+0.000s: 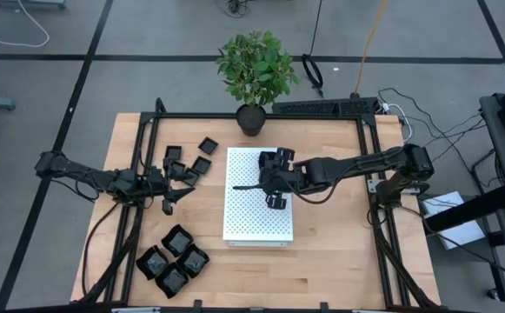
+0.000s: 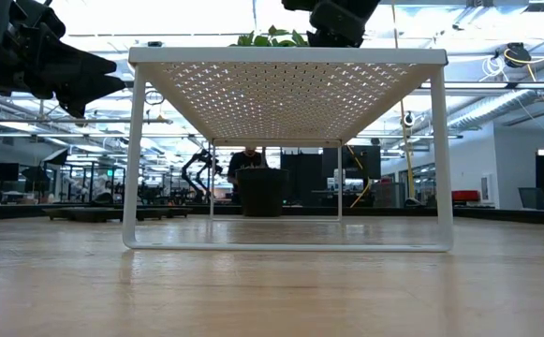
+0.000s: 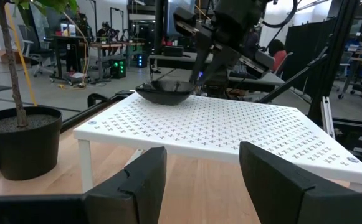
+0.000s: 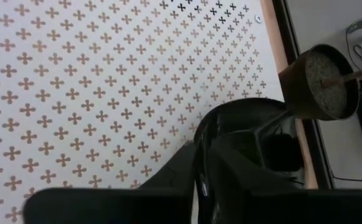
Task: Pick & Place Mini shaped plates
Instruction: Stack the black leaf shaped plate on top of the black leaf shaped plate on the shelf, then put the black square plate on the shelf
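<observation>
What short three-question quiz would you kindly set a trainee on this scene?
1. True or false: the rounded plate, with the right hand at its rim, rests on the white board.
2. The left hand is: A) open, beside the board; B) shut on a plate; C) over the plant pot.
3. How many larger wavy-edged plates lie grouped on the table?

Key: 1 true; 2 A; 3 four.
</observation>
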`<state>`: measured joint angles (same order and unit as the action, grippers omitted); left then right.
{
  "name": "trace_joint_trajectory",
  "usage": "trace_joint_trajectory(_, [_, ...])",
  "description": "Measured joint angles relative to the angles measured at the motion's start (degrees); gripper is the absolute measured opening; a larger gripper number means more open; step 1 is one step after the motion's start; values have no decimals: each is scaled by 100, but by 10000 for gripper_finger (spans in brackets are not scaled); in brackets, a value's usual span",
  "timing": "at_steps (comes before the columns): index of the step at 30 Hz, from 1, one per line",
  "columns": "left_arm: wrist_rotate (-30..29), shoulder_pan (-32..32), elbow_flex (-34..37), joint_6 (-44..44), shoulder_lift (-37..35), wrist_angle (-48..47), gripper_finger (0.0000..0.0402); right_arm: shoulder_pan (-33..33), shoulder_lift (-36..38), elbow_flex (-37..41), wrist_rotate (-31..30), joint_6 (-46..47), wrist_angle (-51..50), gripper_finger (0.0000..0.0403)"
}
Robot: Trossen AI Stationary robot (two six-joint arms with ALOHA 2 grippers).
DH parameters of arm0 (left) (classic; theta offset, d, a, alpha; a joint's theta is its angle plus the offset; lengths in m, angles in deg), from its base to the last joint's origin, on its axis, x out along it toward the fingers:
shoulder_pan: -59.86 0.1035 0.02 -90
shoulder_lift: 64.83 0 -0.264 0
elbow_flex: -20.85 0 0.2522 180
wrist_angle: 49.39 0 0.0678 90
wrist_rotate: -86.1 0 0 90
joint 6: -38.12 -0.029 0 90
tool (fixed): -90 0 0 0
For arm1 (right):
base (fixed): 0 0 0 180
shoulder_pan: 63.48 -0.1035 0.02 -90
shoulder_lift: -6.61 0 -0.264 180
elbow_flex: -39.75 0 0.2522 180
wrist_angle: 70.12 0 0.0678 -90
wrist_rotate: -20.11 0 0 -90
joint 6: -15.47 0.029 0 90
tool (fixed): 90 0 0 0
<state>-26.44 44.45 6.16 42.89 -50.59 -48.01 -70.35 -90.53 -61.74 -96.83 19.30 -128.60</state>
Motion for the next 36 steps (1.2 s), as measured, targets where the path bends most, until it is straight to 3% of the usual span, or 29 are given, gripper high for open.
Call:
trace_joint_trajectory(8, [0,1,0,0,-1,0,207,-72,268,4,-148,46,291,109])
trace_joint_trajectory(15, [0,0,2,0,-2,0,207,-447,1357,293,-157,240,502,122])
trace_joint_trajectory(19, [0,0,1,0,-1,1,207,-693,2359,1545,-160,102,1673,114])
trace_joint_trajectory(28, [0,1,2,-2,0,0,207,-750,4493,5559,-148,-5,5207,103])
trace_joint_trajectory(36, [0,1,0,0,0,2,207,-750,6420,7285,8,32,5685,102])
